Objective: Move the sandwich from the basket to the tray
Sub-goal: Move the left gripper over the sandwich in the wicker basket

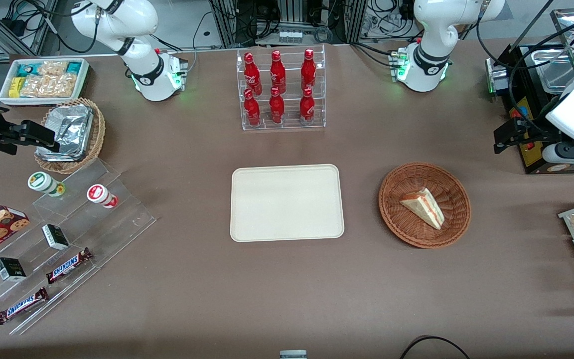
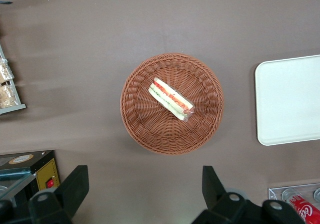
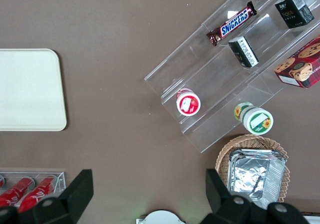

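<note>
scanning the front view from its left edge, a tan wicker basket of crumpled foil (image 1: 70, 130) and a clear stepped rack of snack bars (image 1: 63, 239) come first, then the tray (image 1: 287, 203), a flat cream rectangle with rounded corners and a low rim, smooth and bare. farther from the camera than the tray stands a clear rack of red bottles (image 1: 281, 89).

next comes the basket (image 1: 396, 219), round, shallow, reddish-brown weave with a ribbed, grippy look. the sandwich (image 1: 422, 207) lies in it near the middle, a triangular wedge of pale bread with a red-orange and green layer running along its cut face; the wrist view shows what looks like thin clear wrap over the sandwich (image 2: 171, 99).

last, toward the working arm's end of the table, the gripper (image 1: 503, 141) hangs high and well apart from the basket (image 2: 172, 103), its dark fingers (image 2: 75, 186) spread wide with nothing between them.

i'd judge the wedge light and soft (bread crushes, and filling can slide out under a hard pinch). if it is wrapped, the film may be a little slippery. the sensible hold seems to be across the two flat bread faces near the middle of the wedge, with gentle closing, so the layers stay stacked. the basket's sloped wall leaves limited room for the fingers beside it.
</note>
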You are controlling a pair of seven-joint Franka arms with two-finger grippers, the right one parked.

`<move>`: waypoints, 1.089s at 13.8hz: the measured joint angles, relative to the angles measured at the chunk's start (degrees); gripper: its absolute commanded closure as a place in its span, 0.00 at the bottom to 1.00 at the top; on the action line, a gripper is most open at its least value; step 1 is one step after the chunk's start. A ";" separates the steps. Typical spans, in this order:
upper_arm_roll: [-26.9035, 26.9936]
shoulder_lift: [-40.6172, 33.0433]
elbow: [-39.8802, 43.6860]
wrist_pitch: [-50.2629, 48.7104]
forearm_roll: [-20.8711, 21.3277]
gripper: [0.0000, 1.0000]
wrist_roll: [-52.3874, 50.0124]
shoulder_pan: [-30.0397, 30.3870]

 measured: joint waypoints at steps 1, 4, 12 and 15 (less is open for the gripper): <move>0.00 0.00 0.00 0.00 0.04 0.00 0.07 -0.01; 0.08 0.05 0.00 -0.29 0.29 0.00 -0.02 0.03; -0.01 3.46 -5.14 5.18 0.48 0.00 -6.97 -0.19; -0.17 4.96 -11.81 14.37 0.48 0.00 -15.71 -0.28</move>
